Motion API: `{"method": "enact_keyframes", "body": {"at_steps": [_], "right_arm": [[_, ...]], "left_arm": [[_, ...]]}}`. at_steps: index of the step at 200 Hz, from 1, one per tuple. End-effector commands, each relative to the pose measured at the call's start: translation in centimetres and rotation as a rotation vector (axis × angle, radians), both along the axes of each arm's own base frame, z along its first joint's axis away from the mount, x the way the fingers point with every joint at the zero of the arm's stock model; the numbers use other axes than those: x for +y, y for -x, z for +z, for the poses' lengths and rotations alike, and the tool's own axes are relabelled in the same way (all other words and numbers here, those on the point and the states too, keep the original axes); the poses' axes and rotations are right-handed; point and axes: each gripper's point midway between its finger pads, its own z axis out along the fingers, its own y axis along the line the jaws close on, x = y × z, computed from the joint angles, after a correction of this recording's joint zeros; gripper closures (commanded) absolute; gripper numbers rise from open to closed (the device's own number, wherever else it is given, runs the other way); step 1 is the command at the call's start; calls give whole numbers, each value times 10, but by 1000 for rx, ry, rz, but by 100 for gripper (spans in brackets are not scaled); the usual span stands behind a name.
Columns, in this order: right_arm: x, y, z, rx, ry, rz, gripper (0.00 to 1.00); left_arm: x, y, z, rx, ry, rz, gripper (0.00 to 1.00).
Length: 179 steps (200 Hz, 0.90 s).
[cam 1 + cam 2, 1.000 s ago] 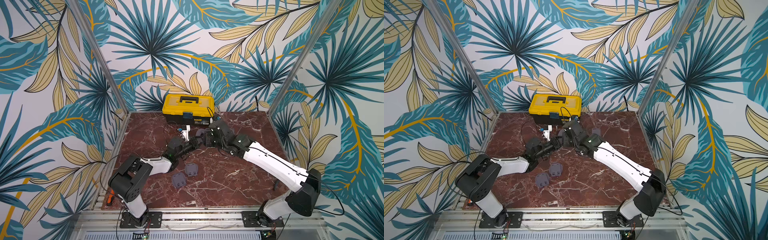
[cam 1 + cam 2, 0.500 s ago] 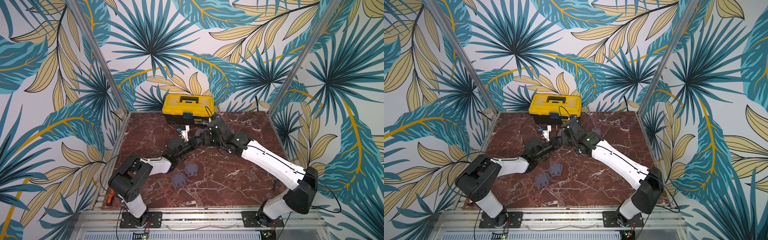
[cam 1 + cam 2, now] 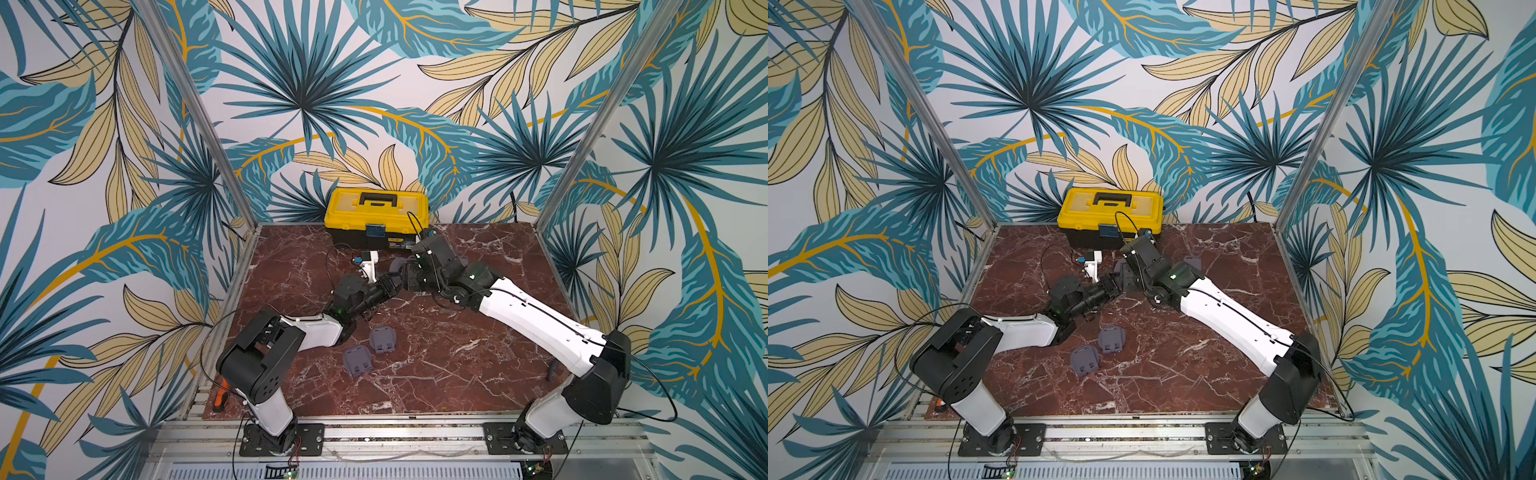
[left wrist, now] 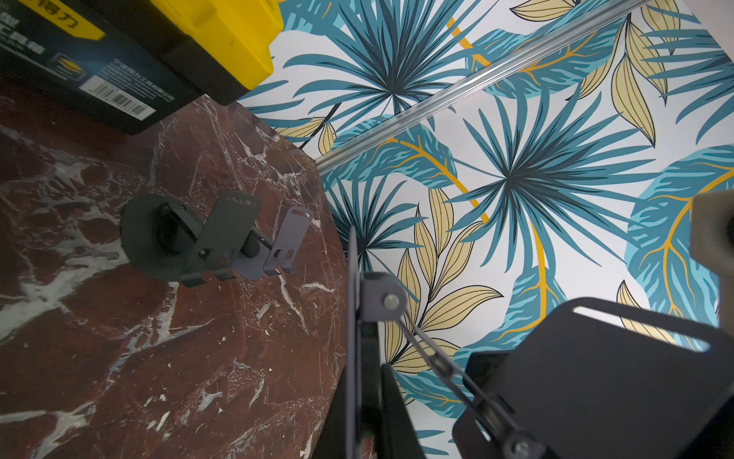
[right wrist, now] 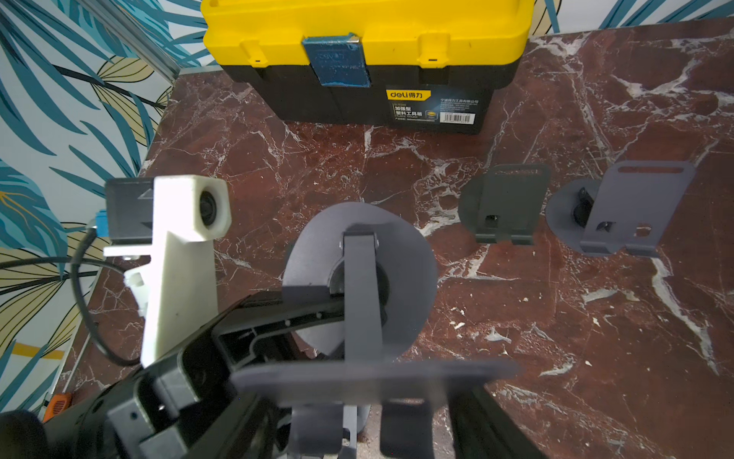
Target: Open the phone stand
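I hold a grey phone stand (image 5: 359,298) above the table's middle, between my two arms. My left gripper (image 4: 363,421) is shut on the edge of its round base (image 4: 352,310). The stand's arm runs from the base (image 5: 397,238) to its cradle plate (image 5: 377,381), which lies square to the base. The plate crosses in front of my right gripper (image 5: 365,429), whose jaws stand apart on either side of the plate's lower tabs. In both top views the two grippers (image 3: 390,286) (image 3: 1127,278) meet tip to tip in front of the toolbox, mostly hiding the stand.
A yellow and black toolbox (image 3: 376,212) stands at the back wall. Two unfolded stands (image 5: 508,206) (image 5: 619,214) sit behind my right wrist. Two folded grey stands (image 3: 357,359) (image 3: 383,338) lie near my left arm. An orange tool (image 3: 220,399) lies at the front left edge.
My right gripper's jaws have parted from the cradle plate, and the right wrist has shifted slightly towards the toolbox. The left gripper keeps its hold.
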Motion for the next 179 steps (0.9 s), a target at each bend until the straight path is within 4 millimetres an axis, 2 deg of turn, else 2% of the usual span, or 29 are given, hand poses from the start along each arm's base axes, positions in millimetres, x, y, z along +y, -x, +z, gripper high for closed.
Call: {"method": "enact_keyframes", "body": {"at_steps": [1, 12, 44, 61, 111, 141, 179], "right_arm": [[7, -3, 1, -1, -19, 7, 33], [6, -3, 1, 0, -16, 2, 34], [3, -3, 1, -6, -12, -7, 45], [3, -3, 2, -10, -7, -6, 48], [4, -5, 1, -9, 10, -3, 51], [7, -10, -1, -6, 22, -5, 52], [14, -17, -9, 12, 36, -3, 53]], "left_arm": [[-3, 10, 17, -67, 21, -34, 100], [-2, 10, 17, -66, 21, -32, 100], [-1, 10, 15, -63, 22, -27, 100], [2, 9, 12, -55, 19, -18, 100], [15, 13, -4, -22, -2, 7, 77], [26, 23, -30, 30, -38, 17, 66], [42, 32, -44, 48, -65, 39, 61]]}}
